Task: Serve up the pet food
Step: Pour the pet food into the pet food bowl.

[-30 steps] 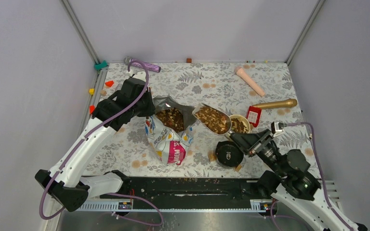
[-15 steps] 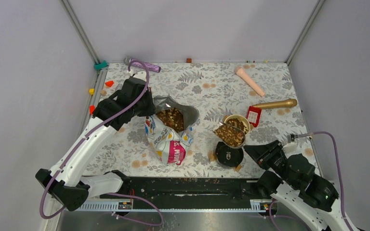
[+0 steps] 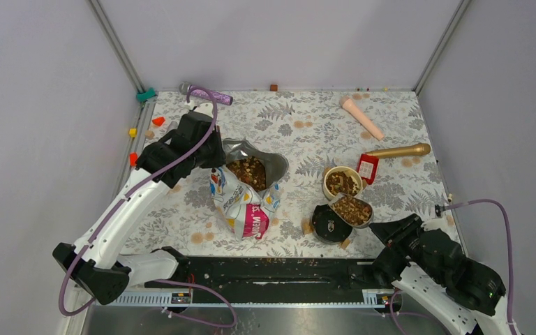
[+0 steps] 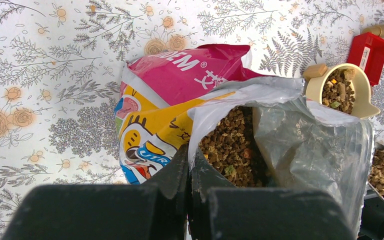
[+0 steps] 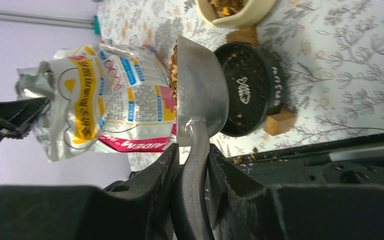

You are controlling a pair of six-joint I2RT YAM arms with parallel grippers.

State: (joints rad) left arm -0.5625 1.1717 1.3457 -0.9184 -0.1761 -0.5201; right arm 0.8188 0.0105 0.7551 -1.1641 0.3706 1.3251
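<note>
The pet food bag (image 3: 246, 202) stands open at mid-table, with pet food (image 4: 230, 150) heaped inside. My left gripper (image 4: 189, 160) is shut on the bag's white rim and holds its mouth open. My right gripper (image 5: 192, 155) is shut on the handle of a metal scoop (image 5: 200, 95). The scoop (image 3: 352, 209) is full of kibble and hangs over the right edge of a black bowl (image 3: 326, 225). Just behind it, a cream bowl (image 3: 326, 183) holds some kibble.
A red box (image 3: 367, 167), a gold cylinder (image 3: 399, 150) and a pink cone (image 3: 361, 117) lie at the back right. A purple tube (image 3: 206, 93) lies at the back left. Wooden blocks (image 5: 280, 122) sit beside the black bowl. Spilled kibble dots the black rail (image 3: 272, 269).
My right arm has drawn back toward the near right, carrying the loaded scoop from beside the bag to above the black bowl. The left gripper and bag have not moved.
</note>
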